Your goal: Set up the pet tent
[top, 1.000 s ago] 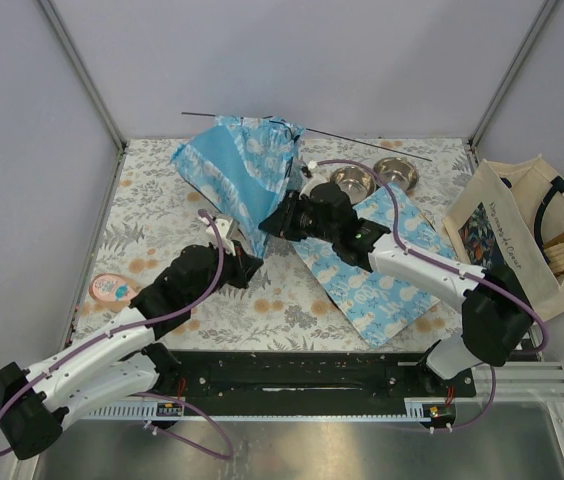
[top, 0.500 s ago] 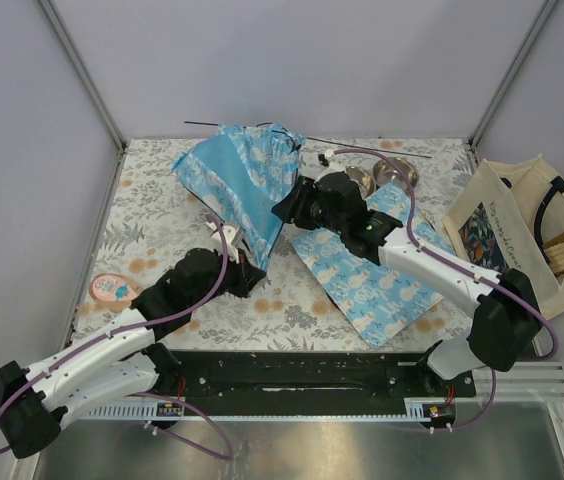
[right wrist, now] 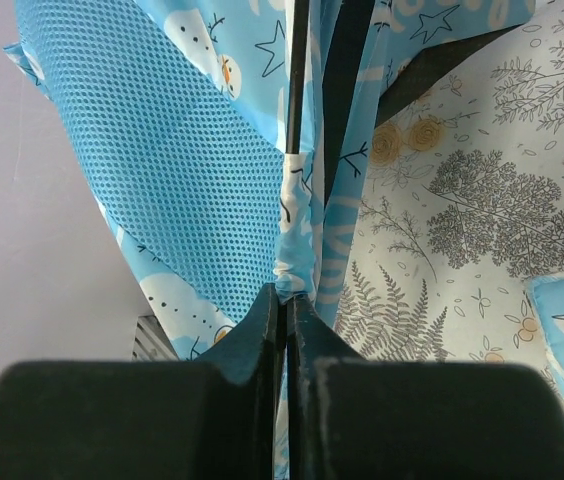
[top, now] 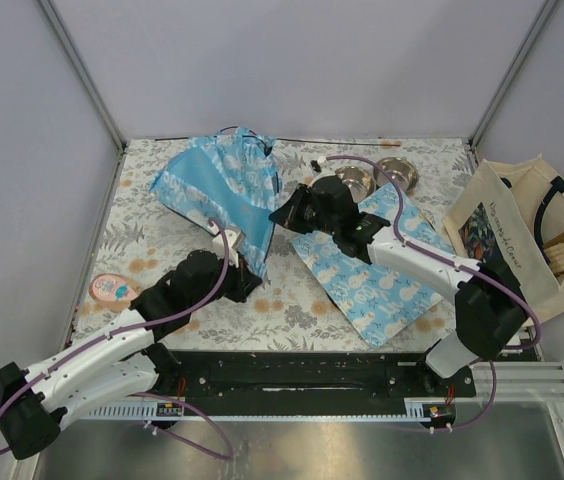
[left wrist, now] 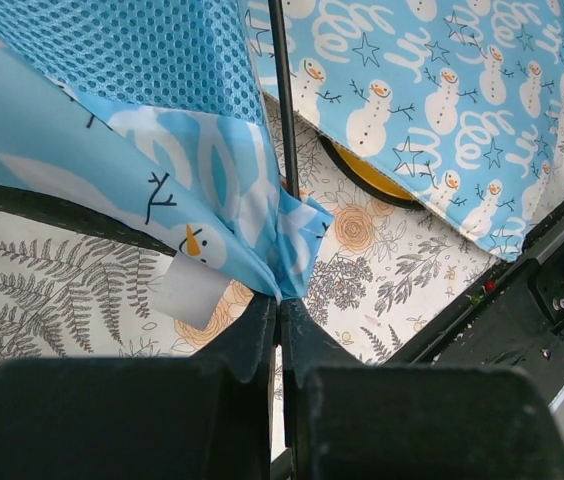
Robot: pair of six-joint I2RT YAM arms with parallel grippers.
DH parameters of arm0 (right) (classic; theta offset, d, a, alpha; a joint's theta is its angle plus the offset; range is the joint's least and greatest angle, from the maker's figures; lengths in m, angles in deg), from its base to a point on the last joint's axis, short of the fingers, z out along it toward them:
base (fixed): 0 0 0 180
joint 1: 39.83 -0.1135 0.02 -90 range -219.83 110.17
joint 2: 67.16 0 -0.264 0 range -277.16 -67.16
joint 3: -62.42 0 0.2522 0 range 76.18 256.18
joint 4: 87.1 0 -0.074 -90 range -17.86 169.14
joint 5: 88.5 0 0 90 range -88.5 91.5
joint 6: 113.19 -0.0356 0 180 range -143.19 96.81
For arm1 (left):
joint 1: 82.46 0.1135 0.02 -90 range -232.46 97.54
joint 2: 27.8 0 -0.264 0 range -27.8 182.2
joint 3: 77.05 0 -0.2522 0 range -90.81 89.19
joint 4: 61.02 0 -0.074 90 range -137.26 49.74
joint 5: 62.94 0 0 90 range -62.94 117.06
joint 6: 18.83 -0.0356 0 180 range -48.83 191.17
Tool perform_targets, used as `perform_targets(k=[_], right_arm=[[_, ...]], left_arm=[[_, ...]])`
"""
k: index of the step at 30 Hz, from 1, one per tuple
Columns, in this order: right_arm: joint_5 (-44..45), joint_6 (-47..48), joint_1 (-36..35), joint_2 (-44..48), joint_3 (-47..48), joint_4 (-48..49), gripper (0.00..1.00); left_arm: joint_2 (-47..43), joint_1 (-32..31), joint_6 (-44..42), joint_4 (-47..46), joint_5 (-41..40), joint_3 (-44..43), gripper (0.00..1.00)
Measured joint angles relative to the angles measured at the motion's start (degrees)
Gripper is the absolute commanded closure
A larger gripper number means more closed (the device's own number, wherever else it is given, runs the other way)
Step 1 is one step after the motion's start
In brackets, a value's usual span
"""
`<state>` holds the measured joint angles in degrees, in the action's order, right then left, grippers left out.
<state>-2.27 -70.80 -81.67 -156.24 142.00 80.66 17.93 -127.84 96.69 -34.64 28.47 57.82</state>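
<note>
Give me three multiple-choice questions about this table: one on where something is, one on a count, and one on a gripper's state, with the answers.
1. Where does the tote bag lie?
A. at the right edge of the table
B. at its left edge
C. in its middle

2. How many metal bowls stand on the table?
A. one
B. two
C. four

3. The right gripper is:
A. open wide
B. shut on an edge of the pet tent
C. shut on a bowl

Answers:
1 A: the top view shows the bag slumped at the right edge.
2 B: two bowls sit side by side near the far edge.
3 B: the right wrist view shows the fingers pressed together on a fabric edge along a black pole.
</note>
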Motion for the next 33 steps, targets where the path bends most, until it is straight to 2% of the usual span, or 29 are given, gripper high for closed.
perform_targets(k=[4, 6, 9, 10, 12, 13, 18, 22, 29, 33], right_arm=[[0.00, -0.02, -0.17, -1.31, 0.31, 1.29, 1.00], [0.00, 0.46, -0.35, -1.60, 0.55, 1.73, 1.00], [0.09, 2.80, -0.70, -1.66, 0.59, 2.47, 1.00], [0.57, 4.50, -0.72, -1.70, 0.59, 3.04, 1.00], [1.27, 8.11, -0.42, -1.97, 0.46, 4.98, 1.00], [1.25, 9.81, -0.28, -1.97, 0.13, 6.08, 1.00], [0.96, 21.11, -0.11, -1.97, -1.40, 8.00, 1.00], [-0.13, 31.10, -0.11, -1.49, -1.36, 4.85, 1.00], [-3.21, 47.45, -0.02, 3.61, 2.36, -12.68, 1.00], [-6.36, 51.74, 1.84, 8.81, 2.49, -20.81, 1.00]], left_arm=[[-0.04, 0.11, 0.07, 0.57, -0.33, 0.02, 0.99], [-0.04, 0.13, 0.24, 0.59, -0.68, 0.02, 0.82], [-0.13, 0.07, 0.98, 1.33, -0.55, 0.07, 0.36], [-0.42, -0.04, 0.96, 2.05, -0.13, 0.28, 0.26], [-1.53, -0.35, 1.60, 3.63, 1.01, 1.31, 0.15], [-2.25, -0.39, 1.70, 4.74, 1.46, 1.77, 0.01], [-8.37, -0.48, 2.82, 11.58, 1.16, 1.88, 0.01], [-14.21, -0.55, 2.34, 17.46, -5.22, -2.43, 0.01], [-16.26, -0.52, -1.64, 21.44, -25.57, -14.38, 0.01], [-12.50, 0.90, -4.15, 21.75, -31.65, -18.49, 0.01]])
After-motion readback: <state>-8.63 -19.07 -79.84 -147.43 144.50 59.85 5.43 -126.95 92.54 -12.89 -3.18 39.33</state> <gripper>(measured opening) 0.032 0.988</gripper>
